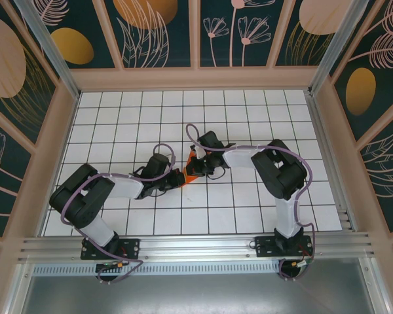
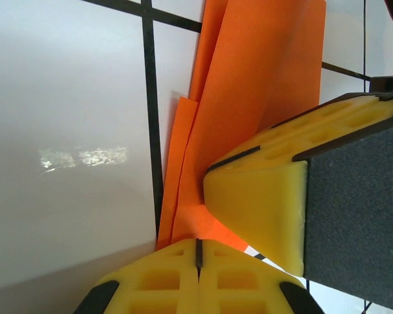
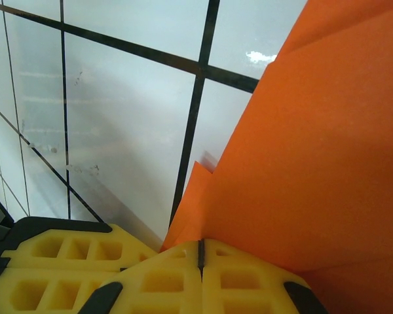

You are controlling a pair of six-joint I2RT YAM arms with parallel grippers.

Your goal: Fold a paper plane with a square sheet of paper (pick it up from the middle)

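Observation:
The bright orange sheet of paper (image 1: 190,173) is folded into narrow layers and stands up off the white grid table between my two grippers. In the left wrist view the paper (image 2: 249,78) runs up and away from my left gripper (image 2: 198,243), whose yellow jaws are pressed together on its lower end. The right gripper's fingers (image 2: 255,196) press the same paper from the right. In the right wrist view my right gripper (image 3: 200,245) is shut on the edge of the paper (image 3: 314,163), with the left gripper's fingers (image 3: 59,261) close at lower left. From above, the left gripper (image 1: 181,176) and right gripper (image 1: 195,163) nearly touch.
The white grid table (image 1: 249,111) is bounded by a wooden frame with patterned walls (image 1: 157,33) on three sides. A metal rail (image 1: 196,245) carrying both arm bases runs along the near edge. Purple cables loop over both arms.

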